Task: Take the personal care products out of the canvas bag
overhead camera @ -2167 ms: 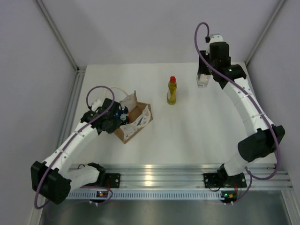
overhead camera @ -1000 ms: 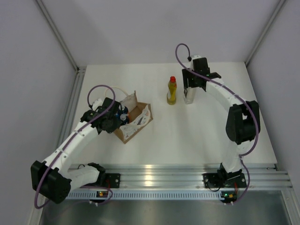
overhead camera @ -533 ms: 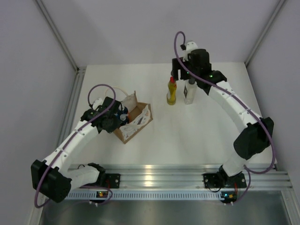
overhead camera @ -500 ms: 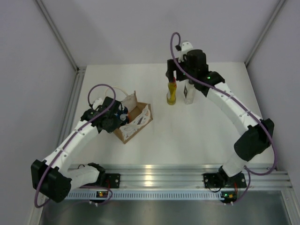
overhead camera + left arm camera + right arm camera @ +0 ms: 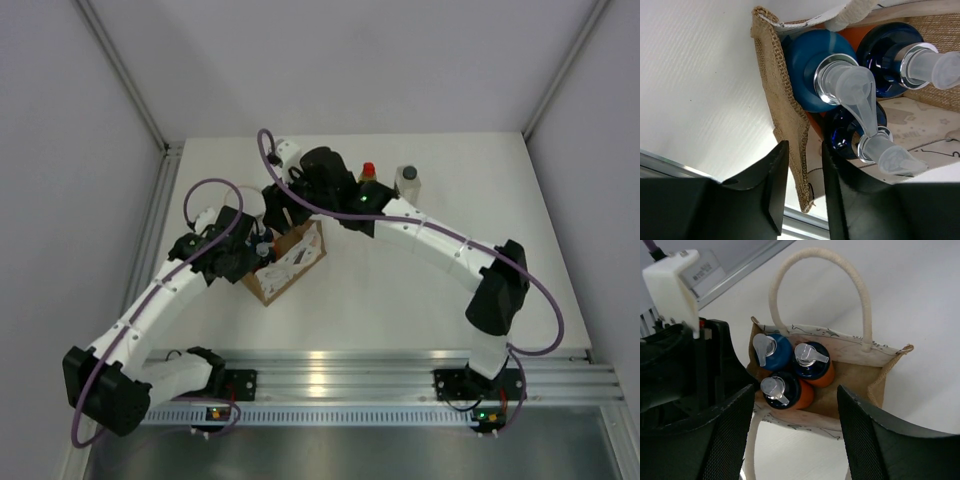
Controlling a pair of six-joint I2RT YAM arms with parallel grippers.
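Canvas bag (image 5: 292, 262) check, working outward from the end effectors.

Left end effector (image 5: 805, 147): jaws slightly apart, straddling the bag's (image 5: 782, 100) burlap side wall, one finger outside and one inside. It holds nothing. I cannot tell whether either finger touches the cloth.

Right end effector (image 5: 794, 390): jaws wide, nothing between them. It hangs directly above the bag's (image 5: 852, 375) open mouth.

Three blue-and-orange bottles (image 5: 785, 390) with clear pump tops stand upright and packed together at one end of the bag. In the left wrist view the same blue-and-orange bottles (image 5: 812, 70) fill the upper right of the frame, pump spouts pointing right. The white loop handle (image 5: 825, 255) arches at the top of the right wrist view.

From above, the bag sits left of centre on the counter (image 5: 400, 300). The right arm (image 5: 430, 235) reaches across to it. The yellow bottle (image 5: 368, 172), only its red cap clear of that arm, and the pale bottle (image 5: 407, 182) stand near each other at upper centre, well apart from the bag.
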